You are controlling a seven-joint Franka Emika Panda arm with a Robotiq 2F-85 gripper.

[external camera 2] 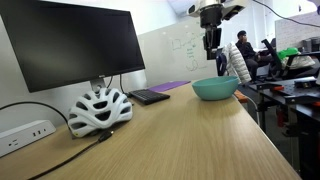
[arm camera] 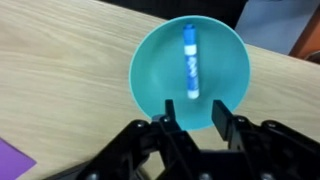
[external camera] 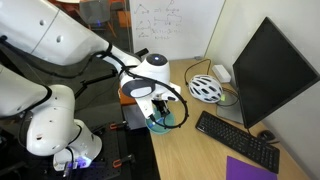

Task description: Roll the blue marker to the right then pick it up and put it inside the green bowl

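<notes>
The blue marker (arm camera: pixel 189 62) lies inside the green bowl (arm camera: pixel 228 48) in the wrist view, its blue cap toward the far rim. My gripper (arm camera: pixel 195 111) is open and empty, directly above the bowl's near rim. In an exterior view the gripper (external camera 2: pixel 212 45) hangs well above the bowl (external camera 2: pixel 215 89) near the desk's far edge. In an exterior view the bowl (external camera: pixel 160 123) is mostly hidden under the gripper (external camera: pixel 157 108); the marker partly shows there.
A white-and-black bicycle helmet (external camera 2: pixel 98 110) (external camera: pixel 206 88) sits on the wooden desk. A monitor (external camera 2: pixel 70 45) (external camera: pixel 275 68), a keyboard (external camera: pixel 236 138) (external camera 2: pixel 150 96), a power strip (external camera 2: pixel 25 133) and a purple sheet (external camera: pixel 250 169) (arm camera: pixel 12 160) are also there. A person (external camera 2: pixel 236 57) sits beyond the desk.
</notes>
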